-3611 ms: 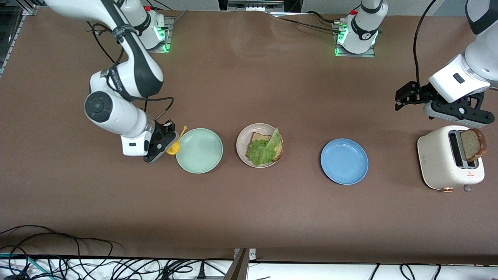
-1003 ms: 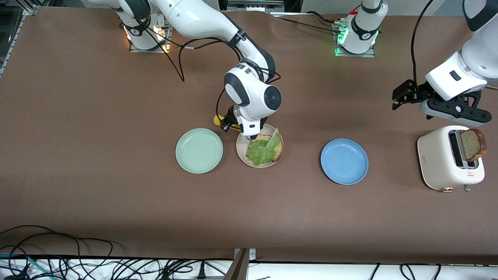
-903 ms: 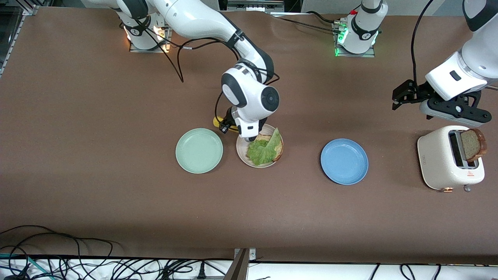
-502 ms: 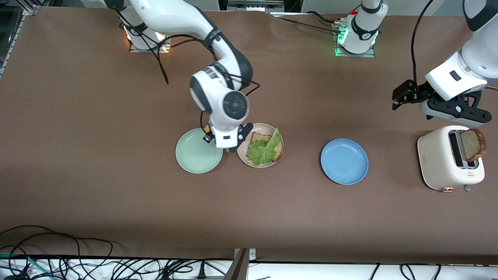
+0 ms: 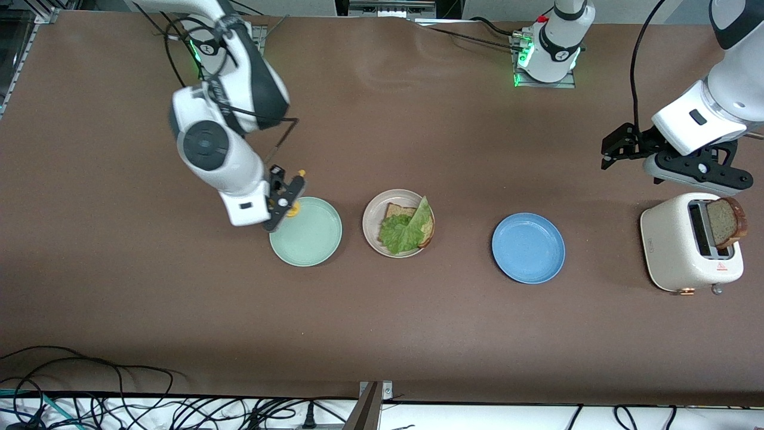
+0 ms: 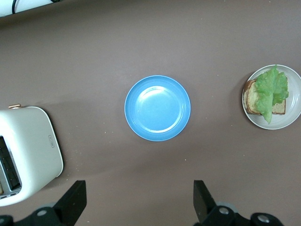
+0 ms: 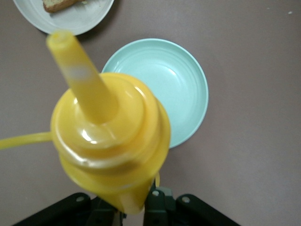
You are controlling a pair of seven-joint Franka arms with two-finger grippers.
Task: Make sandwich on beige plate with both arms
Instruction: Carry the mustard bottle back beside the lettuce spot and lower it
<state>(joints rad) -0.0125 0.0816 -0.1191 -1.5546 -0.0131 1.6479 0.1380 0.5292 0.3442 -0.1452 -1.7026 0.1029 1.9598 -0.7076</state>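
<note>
Brown matting covers the whole bench (image 5: 382, 334), with loose black cables (image 5: 89, 394) bunched along its camera-side edge.

My right gripper (image 5: 282, 200) hangs over the rim of the mint plate (image 5: 310, 239) on the side toward the right arm's end, its jaws closed on a yellow bottle (image 5: 292, 206). From the front only a sliver of yellow shows past the black fingers; my right wrist view fills with the bottle (image 7: 110, 136), nozzle pointing toward the wrist, a thin yellow strap trailing off its collar, and the mint plate (image 7: 183, 89) under it.

My left gripper (image 5: 621, 146) waits in the air near the left arm's end of the bench, over bare mat just farther from the camera than the toaster (image 5: 686, 245). Its jaws stand wide: the left wrist view shows the two fingertips (image 6: 73, 200) well apart.

The sandwich (image 5: 409, 226) is half built on the beige plate (image 5: 373, 224), which sits mid-bench between the mint plate and the blue plate (image 5: 528, 248): one slice of bread with a lettuce leaf on top. The left wrist view also catches the blue plate (image 6: 157, 108), the beige plate (image 6: 291, 120) and a corner of the toaster (image 6: 28, 150). Only the front view shows the second slice (image 5: 725, 222) standing up out of the toaster's slot.
</note>
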